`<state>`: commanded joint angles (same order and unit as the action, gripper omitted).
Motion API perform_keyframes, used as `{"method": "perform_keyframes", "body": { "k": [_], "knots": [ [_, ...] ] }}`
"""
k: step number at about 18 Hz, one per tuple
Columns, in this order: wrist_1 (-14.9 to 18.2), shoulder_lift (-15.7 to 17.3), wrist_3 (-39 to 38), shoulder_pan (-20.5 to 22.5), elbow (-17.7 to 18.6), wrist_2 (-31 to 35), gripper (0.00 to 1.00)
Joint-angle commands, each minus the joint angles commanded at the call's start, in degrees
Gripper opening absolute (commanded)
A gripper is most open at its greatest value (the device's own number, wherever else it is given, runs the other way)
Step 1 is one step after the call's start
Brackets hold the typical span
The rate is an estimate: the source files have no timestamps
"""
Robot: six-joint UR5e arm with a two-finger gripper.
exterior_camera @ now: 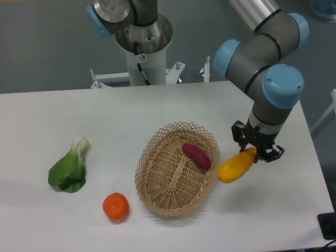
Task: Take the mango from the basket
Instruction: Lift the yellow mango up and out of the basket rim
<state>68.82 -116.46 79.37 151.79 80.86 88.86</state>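
The mango [235, 167] is a smooth yellow-orange oval fruit, held tilted in the air just right of the basket. My gripper [257, 153] is shut on the mango's upper right end, with the fruit hanging down to the left. The light tan wicker basket [157, 185] stands in the middle of the table. A dark purple-red sweet potato [196, 156] lies inside it near the right rim.
A round orange tangerine [116, 206] lies on the table left of the basket. A green bok choy [70, 168] lies further left. The arm's base column [143, 47] stands behind the table's far edge. The table's right edge is close to the gripper.
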Motion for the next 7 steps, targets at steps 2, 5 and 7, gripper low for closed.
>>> {"method": "perform_keyframes", "body": {
  "k": [2, 5, 7],
  "knots": [
    [-0.1, 0.0, 0.1, 0.0, 0.1, 0.0, 0.27],
    [-0.2, 0.0, 0.1, -0.1, 0.2, 0.0, 0.27],
    [-0.3, 0.0, 0.1, -0.1, 0.4, 0.0, 0.27]
  ]
}}
